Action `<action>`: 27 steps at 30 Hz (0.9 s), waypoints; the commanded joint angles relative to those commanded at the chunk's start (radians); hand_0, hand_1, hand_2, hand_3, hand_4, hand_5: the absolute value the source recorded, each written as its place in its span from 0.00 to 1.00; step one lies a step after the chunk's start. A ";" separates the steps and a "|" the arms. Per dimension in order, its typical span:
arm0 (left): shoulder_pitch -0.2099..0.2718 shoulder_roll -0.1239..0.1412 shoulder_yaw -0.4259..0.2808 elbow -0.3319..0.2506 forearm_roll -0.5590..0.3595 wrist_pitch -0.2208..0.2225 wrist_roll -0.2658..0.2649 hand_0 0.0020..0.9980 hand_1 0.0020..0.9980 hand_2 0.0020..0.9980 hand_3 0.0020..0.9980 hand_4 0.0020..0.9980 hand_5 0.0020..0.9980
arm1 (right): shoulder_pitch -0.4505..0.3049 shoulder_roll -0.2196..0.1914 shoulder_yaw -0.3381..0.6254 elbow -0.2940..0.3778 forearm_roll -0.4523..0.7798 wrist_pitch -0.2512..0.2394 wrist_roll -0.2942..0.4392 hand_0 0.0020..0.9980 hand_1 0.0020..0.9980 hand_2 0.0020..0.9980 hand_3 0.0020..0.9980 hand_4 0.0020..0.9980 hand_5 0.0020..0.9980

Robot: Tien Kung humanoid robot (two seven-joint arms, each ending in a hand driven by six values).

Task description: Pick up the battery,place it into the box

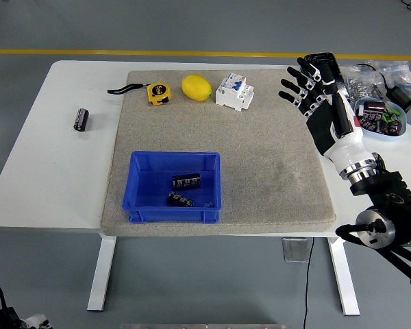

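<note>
The right hand is raised over the right edge of the grey mat, its fingers spread apart and holding nothing; the palm faces left, fingertips pointing up toward the far side of the desk. The black arm comes in from the lower right corner. Only a bit of the left arm can be seen, in the lower left corner.

Just behind the hand sits a black device, and to its right a light blue bowl of small parts beside a clear bag and a black adapter.

On the mat's far edge stand three things in a row: a white circuit breaker, a yellow lemon and a yellow tape measure with a black strap trailing left.

The blue box sits at the mat's near left part, well apart from the hand. Two batteries lie inside it: one battery with its long axis roughly left to right, tilted slightly, and a second battery just nearer, also lying on its side, angled a little the other way. The two are close together.

A third battery lies on the bare white desk left of the mat, on its side, long axis running nearly front to back. Nothing stands between it and the box except the mat's edge.
</note>
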 joint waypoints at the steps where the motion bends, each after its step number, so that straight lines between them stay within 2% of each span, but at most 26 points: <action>1: -0.001 0.000 0.001 0.000 -0.002 0.000 0.000 0.76 0.75 0.80 0.64 0.67 0.53 | -0.002 0.001 -0.001 0.002 0.010 0.003 0.003 0.80 0.79 0.82 0.84 1.00 0.84; 23: -0.007 0.009 0.030 -0.001 -0.051 0.003 -0.012 0.76 0.74 0.79 0.64 0.67 0.53 | -0.009 0.015 -0.023 0.008 0.084 0.055 0.029 0.80 0.79 0.81 0.83 1.00 0.85; 24: -0.008 0.010 0.033 -0.001 -0.054 0.003 -0.013 0.76 0.74 0.79 0.64 0.67 0.54 | -0.010 0.017 -0.023 0.007 0.082 0.059 0.026 0.81 0.79 0.82 0.86 1.00 0.88; 27: -0.008 0.013 0.035 -0.001 -0.057 0.002 -0.015 0.76 0.74 0.79 0.64 0.67 0.54 | -0.013 0.021 -0.026 0.004 0.082 0.061 0.021 0.81 0.79 0.82 0.86 1.00 0.88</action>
